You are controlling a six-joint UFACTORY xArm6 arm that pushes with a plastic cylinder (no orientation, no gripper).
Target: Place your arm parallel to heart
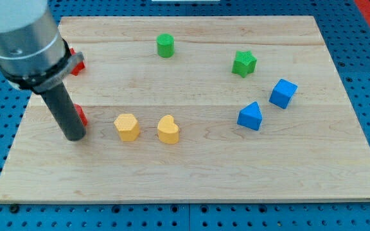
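A yellow heart block (168, 129) lies on the wooden board (191, 173), a little left of centre. A yellow hexagon block (127, 127) lies just left of it. My tip (74, 136) rests on the board at the view's left, left of the yellow hexagon and roughly level with the heart. A red block (81, 115) is partly hidden behind the rod, touching or very close to it. Another red block (76, 62) shows behind the arm near the view's top left.
A green cylinder (165, 45) stands near the view's top centre. A green star (243, 63) lies at the upper right. A blue cube (282, 93) and a blue triangular block (250, 116) lie at the right. Blue pegboard surrounds the board.
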